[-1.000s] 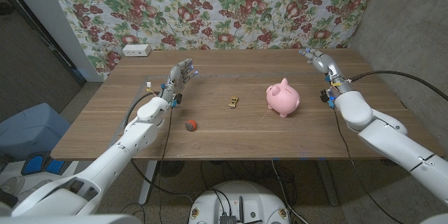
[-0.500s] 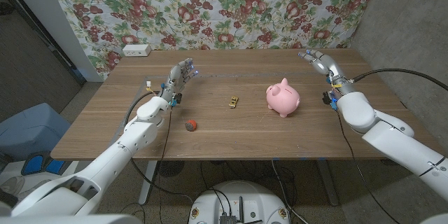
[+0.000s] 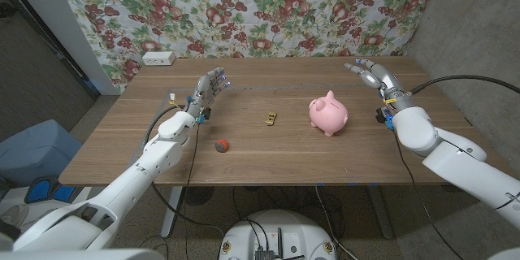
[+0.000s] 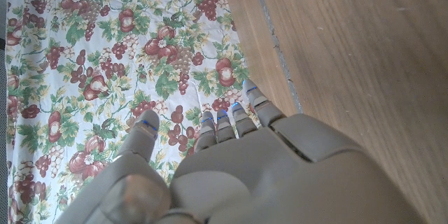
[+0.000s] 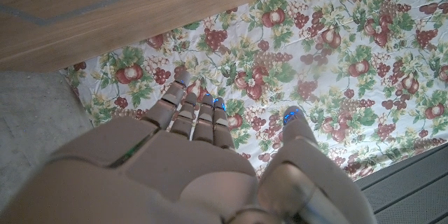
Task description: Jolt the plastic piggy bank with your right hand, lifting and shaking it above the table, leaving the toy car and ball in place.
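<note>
Piggy bank [image 3: 328, 115] stands upright on the surface [image 3: 244, 150], toward the middle from the right hand [image 3: 370, 73], the nearer one, fingers spread, holding nothing.

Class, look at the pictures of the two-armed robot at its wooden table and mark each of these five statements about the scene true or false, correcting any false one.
1. The pink plastic piggy bank stands on the wooden table. True.
2. The right hand grips the piggy bank. False: it is apart from it, fingers spread, holding nothing.
3. The small yellow toy car lies between the piggy bank and the small red ball. True.
4. The left hand holds the ball. False: it holds nothing; the ball lies on the table nearer the front edge.
5. A white box sits at the table's far left corner. True.
</note>
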Robot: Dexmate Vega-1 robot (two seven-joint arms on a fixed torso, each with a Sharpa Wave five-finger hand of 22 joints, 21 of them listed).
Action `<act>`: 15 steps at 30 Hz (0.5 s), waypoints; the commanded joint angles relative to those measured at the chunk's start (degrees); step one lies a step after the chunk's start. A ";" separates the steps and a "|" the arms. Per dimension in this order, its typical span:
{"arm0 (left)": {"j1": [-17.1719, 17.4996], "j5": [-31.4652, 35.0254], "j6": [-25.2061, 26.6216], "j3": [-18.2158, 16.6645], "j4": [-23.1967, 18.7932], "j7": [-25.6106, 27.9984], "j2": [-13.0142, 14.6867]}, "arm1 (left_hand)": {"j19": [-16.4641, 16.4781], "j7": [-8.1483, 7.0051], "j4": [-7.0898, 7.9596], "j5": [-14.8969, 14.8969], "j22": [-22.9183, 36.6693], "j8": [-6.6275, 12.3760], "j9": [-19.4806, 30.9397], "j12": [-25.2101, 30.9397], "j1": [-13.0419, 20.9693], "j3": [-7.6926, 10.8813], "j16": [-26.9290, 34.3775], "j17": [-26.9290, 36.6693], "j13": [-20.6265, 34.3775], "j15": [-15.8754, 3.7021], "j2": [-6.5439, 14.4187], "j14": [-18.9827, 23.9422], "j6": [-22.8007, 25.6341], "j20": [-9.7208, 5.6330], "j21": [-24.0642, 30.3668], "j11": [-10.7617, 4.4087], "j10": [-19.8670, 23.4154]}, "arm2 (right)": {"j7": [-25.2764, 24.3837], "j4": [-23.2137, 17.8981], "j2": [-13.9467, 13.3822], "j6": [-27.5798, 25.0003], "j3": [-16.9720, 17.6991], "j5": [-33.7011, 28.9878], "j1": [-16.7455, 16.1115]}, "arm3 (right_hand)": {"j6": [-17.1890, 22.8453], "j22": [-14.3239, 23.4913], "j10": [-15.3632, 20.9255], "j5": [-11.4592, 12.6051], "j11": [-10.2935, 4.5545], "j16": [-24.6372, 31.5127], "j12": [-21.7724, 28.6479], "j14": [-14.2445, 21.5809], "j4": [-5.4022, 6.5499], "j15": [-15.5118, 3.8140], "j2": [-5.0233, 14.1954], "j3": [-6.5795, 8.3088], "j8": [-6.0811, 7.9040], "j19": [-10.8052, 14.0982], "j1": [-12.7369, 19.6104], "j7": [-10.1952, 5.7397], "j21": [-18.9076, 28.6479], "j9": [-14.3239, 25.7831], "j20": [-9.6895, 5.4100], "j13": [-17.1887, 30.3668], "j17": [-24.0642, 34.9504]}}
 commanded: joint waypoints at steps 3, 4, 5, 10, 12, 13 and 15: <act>0.50 -0.49 -0.63 -0.36 0.24 -0.52 0.06 | 0.57 -0.14 0.00 0.34 0.32 0.20 0.17 0.43 -0.34 0.25 0.18 0.21 0.23 -2.01 1.60 0.52 0.56 -0.24 -0.12 -0.22 0.28 | 0.83 -4.59 -1.52 -6.63 -0.33 -2.09 -0.85 | 0.34 0.27 0.32 0.24 -0.04 -0.14 -0.09 -0.19 -0.25 0.17 0.02 -0.08 0.12 -0.11 -0.08 -0.09 -0.45 0.16 0.29 0.20 -0.04; 0.49 -0.49 -0.67 -0.36 0.30 -0.59 0.07 | 0.57 -0.17 -0.01 0.34 0.32 0.20 0.17 0.44 -0.34 0.25 0.19 0.21 0.23 -2.04 1.60 0.53 0.57 -0.22 -0.14 -0.19 0.29 | 0.86 -4.75 -1.69 -6.80 -0.36 -2.27 -0.95 | 0.33 0.27 0.32 0.23 0.01 -0.14 -0.09 -0.17 -0.27 0.16 -0.06 -0.11 0.11 -0.09 -0.09 -0.09 -0.48 0.16 0.32 0.20 -0.06; 0.47 -0.51 -0.74 -0.35 0.37 -0.69 0.05 | 0.60 -0.12 -0.01 0.34 0.32 0.22 0.17 0.43 -0.34 0.26 0.18 0.20 0.23 -2.01 1.60 0.52 0.61 -0.23 -0.15 -0.19 0.27 | 0.95 -4.96 -1.74 -7.14 -0.40 -2.29 -0.97 | 0.33 0.27 0.33 0.22 0.01 -0.14 -0.09 -0.16 -0.28 0.18 -0.11 -0.12 0.11 -0.07 -0.09 -0.06 -0.49 0.16 0.35 0.20 -0.06; 0.42 -0.60 -0.79 -0.31 0.53 -1.04 0.06 | 0.65 -0.14 -0.01 0.34 0.32 0.22 0.17 0.44 -0.34 0.28 0.18 0.20 0.23 -2.01 1.60 0.54 0.62 -0.23 -0.22 -0.15 0.31 | 2.16 -6.36 -2.61 -10.19 -1.21 -2.67 -0.33 | -0.09 0.26 -0.07 0.06 0.12 -0.20 -0.27 -0.11 -0.54 0.40 -1.22 -0.49 -0.05 -0.06 -0.14 0.12 -0.75 0.16 0.49 0.21 -0.24; 0.42 -0.66 -0.88 -0.33 0.61 -1.06 -0.03 | 0.70 -0.14 -0.01 0.34 0.33 0.21 0.18 0.44 -0.35 0.28 0.17 0.20 0.23 -2.03 1.60 0.53 0.60 -0.22 -0.24 -0.12 0.31 | 2.97 -7.10 -3.02 -11.83 -1.47 -2.43 0.07 | -0.60 0.25 -0.79 -0.09 -0.01 -0.50 -0.54 -0.70 -0.75 0.60 -2.14 -0.75 -0.20 -0.03 -0.05 0.02 -0.99 0.16 0.47 0.21 -0.41; 0.42 -0.66 -0.94 -0.32 0.66 -1.10 -0.05 | 0.71 -0.07 -0.02 0.34 0.33 0.22 0.18 0.43 -0.35 0.29 0.19 0.20 0.23 -2.02 1.59 0.59 0.64 -0.21 -0.27 -0.05 0.30 | 3.21 -7.51 -3.29 -12.70 -1.71 -2.53 0.27 | -0.96 0.24 -1.00 -0.12 -0.09 -0.58 -0.61 -0.84 -0.83 0.62 -2.37 -0.80 -0.31 -0.17 0.05 -0.06 -1.13 0.17 0.48 0.21 -0.46; 0.42 -0.66 -0.99 -0.30 0.69 -1.18 -0.07 | 0.73 -0.03 -0.02 0.34 0.33 0.26 0.18 0.44 -0.35 0.30 0.19 0.20 0.23 -2.01 1.60 0.59 0.74 -0.18 -0.31 -0.04 0.34 | 4.00 -8.40 -3.85 -14.76 -2.18 -2.46 0.86 | -1.82 0.24 -2.05 -0.20 -0.63 -0.79 -0.95 -1.24 -1.05 0.70 -3.02 -0.83 -0.48 -0.31 0.54 -0.25 -1.47 0.18 0.48 0.22 -0.65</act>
